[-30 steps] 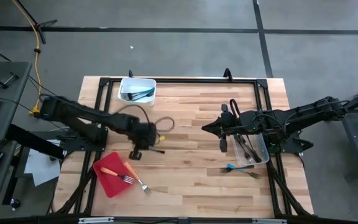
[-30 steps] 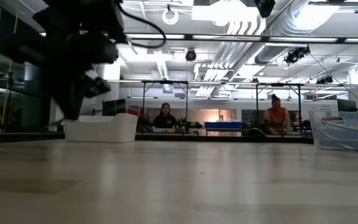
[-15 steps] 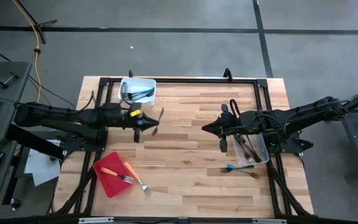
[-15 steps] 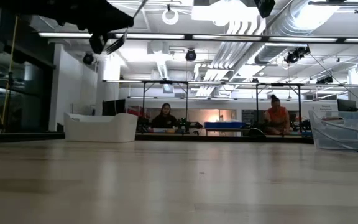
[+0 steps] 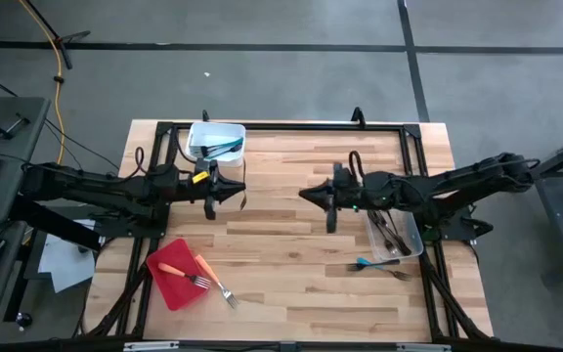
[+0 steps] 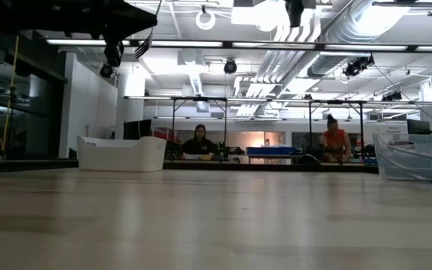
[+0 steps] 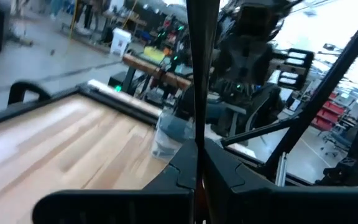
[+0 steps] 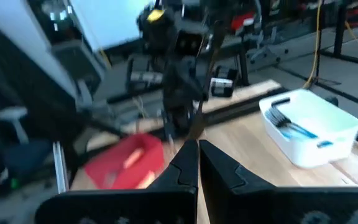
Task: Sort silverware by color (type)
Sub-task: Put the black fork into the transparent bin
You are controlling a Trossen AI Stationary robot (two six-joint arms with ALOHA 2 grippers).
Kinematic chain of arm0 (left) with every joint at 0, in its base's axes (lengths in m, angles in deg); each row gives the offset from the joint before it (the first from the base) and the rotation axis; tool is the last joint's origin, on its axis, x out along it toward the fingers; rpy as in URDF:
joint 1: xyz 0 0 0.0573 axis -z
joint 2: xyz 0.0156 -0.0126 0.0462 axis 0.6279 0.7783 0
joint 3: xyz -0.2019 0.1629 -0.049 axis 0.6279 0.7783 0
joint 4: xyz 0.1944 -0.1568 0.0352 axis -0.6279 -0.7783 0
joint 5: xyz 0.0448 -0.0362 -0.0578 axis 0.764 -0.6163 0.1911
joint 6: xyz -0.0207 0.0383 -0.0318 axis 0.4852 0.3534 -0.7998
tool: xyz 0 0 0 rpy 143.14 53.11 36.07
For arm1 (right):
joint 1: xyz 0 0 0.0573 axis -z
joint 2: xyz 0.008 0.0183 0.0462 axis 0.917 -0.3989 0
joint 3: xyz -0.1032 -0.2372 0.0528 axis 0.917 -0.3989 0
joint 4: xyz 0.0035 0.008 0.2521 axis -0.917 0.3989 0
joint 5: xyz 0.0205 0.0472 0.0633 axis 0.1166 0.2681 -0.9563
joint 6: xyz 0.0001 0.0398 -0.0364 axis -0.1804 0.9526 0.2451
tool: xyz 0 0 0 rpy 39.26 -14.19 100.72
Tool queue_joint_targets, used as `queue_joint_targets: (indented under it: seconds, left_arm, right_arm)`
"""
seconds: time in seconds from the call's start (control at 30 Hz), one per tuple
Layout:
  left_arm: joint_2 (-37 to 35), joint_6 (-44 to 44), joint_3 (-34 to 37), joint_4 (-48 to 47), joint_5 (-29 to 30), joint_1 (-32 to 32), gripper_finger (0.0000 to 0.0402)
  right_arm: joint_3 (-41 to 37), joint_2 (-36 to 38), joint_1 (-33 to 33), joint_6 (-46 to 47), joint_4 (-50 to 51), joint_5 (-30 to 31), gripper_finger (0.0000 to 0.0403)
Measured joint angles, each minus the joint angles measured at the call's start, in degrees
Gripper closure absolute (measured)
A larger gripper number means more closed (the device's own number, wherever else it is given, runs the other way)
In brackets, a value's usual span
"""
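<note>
My left gripper (image 5: pixel 235 192) hangs above the table just near of the white tub (image 5: pixel 216 142), shut on a dark slim utensil (image 7: pixel 201 62). The tub holds teal and dark utensils. My right gripper (image 5: pixel 304 195) is shut and empty above the table's middle, pointing at the left gripper. The red tray (image 5: pixel 169 279) at the near left holds orange utensils, and a metal fork (image 5: pixel 219 287) lies half over its edge. A clear tub (image 5: pixel 396 233) at the right holds dark utensils. A teal fork (image 5: pixel 365 262) and a dark one (image 5: pixel 395 275) lie on the table beside it. My left gripper pinches the dark utensil's shaft (image 7: pixel 196 140) between its two fingers. The fingers lie level, pointing toward the table's right, and the utensil lies across them. It is lifted clear of the table. Which end is held I cannot tell.
Black frame rails run along the table's edges (image 5: pixel 281 125). Bare wood lies between the two grippers and toward the near edge (image 5: pixel 291 293). People sit in the room beyond the far edge (image 6: pixel 199 141).
My left gripper has risen from beside the red tray and gone toward the far edge, toward the white tub, turning from pointing down to level, with the dark utensil in its hold. My right gripper has gone a little toward the table's left.
</note>
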Motion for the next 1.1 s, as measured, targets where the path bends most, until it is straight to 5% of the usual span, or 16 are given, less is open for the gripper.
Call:
queue_joint_targets:
  seconds: [0.23,0.7,1.1]
  left_arm:
    - [0.2,7.1,-3.3,2.5,-3.7,0.1,0.0401]
    - [7.4,11.9,-7.9,3.3,-4.9,0.1,0.0401]
    - [11.0,11.4,-7.9,9.1,-5.2,0.1,0.0401]
  right_arm:
    - [0.0,-5.2,2.0,-0.4,-12.2,0.0,0.0403]
    - [0.0,-5.8,2.3,-1.6,-14.1,-0.1,0.0396]
    - [0.0,-5.8,3.9,2.7,-13.8,0.1,0.0218]
